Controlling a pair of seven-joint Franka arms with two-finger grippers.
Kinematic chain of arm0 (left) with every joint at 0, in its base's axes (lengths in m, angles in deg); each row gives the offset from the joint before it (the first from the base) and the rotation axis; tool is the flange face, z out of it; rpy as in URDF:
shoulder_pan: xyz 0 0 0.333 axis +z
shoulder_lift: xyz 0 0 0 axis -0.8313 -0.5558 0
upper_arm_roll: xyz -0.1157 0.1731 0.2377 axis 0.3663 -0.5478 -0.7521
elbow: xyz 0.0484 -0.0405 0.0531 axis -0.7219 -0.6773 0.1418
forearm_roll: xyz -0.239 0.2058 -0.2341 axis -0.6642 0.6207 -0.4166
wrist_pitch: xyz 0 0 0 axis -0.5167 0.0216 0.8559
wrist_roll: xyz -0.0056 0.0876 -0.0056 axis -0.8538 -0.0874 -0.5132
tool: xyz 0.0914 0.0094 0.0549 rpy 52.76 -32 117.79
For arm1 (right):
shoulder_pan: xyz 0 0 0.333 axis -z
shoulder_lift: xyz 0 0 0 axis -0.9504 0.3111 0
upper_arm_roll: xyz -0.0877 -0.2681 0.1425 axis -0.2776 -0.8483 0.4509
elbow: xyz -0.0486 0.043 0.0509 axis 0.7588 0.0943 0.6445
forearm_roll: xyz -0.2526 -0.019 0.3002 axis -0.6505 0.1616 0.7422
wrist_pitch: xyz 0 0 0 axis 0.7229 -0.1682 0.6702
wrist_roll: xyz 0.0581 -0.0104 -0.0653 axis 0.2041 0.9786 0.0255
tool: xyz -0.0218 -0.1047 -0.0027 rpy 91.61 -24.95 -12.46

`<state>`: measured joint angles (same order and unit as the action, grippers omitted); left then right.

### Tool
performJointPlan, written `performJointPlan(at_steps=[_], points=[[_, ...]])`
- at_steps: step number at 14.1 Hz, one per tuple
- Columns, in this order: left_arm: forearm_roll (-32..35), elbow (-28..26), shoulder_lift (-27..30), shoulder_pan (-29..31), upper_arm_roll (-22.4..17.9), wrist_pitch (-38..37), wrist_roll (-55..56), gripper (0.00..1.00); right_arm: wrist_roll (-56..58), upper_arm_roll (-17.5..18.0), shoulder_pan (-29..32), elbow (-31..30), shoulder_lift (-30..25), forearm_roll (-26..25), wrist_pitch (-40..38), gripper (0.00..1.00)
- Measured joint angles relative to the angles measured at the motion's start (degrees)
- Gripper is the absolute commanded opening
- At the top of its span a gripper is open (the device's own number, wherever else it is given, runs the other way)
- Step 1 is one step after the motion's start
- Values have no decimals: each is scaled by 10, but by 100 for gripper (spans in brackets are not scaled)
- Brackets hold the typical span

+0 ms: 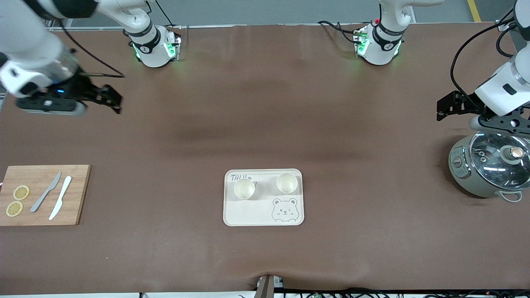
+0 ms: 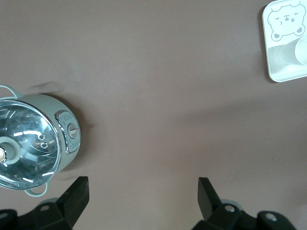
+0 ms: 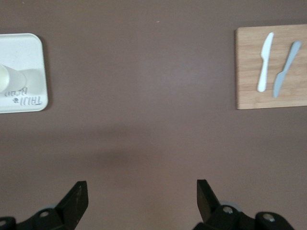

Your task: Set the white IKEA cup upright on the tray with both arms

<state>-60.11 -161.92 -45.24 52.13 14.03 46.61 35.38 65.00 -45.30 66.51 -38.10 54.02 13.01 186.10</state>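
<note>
The cream tray [image 1: 248,211] with the grey bear face lies on the brown table, near the front camera. Two white cups stand upright on it, one [image 1: 244,188] toward the right arm's end and one [image 1: 287,183] toward the left arm's end. My right gripper [image 1: 114,99] is open and empty over bare table at the right arm's end. My left gripper [image 1: 442,108] is open and empty over bare table beside the pot. The tray shows in the left wrist view [image 2: 280,72] and the right wrist view [image 3: 29,57].
A wooden cutting board [image 1: 78,194] with two lemon slices [image 1: 17,200], a grey knife [image 1: 45,192] and a white knife [image 1: 61,197] lies at the right arm's end. A grey-green pot [image 1: 461,165] with a glass lid [image 1: 497,159] stands at the left arm's end.
</note>
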Motion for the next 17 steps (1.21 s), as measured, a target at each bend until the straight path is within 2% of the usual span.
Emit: performJointPlan(at_steps=[4, 6, 17], points=[[0, 0, 0, 0, 0, 0, 2, 100, 107, -64, 37, -4, -6, 1, 0, 100], [0, 0, 0, 0, 0, 0, 2, 100, 121, -79, 38, -4, -6, 1, 3, 100], [0, 0, -6, -1, 0, 0, 2, 100, 124, -80, 38, 37, -7, 1, 4, 100]])
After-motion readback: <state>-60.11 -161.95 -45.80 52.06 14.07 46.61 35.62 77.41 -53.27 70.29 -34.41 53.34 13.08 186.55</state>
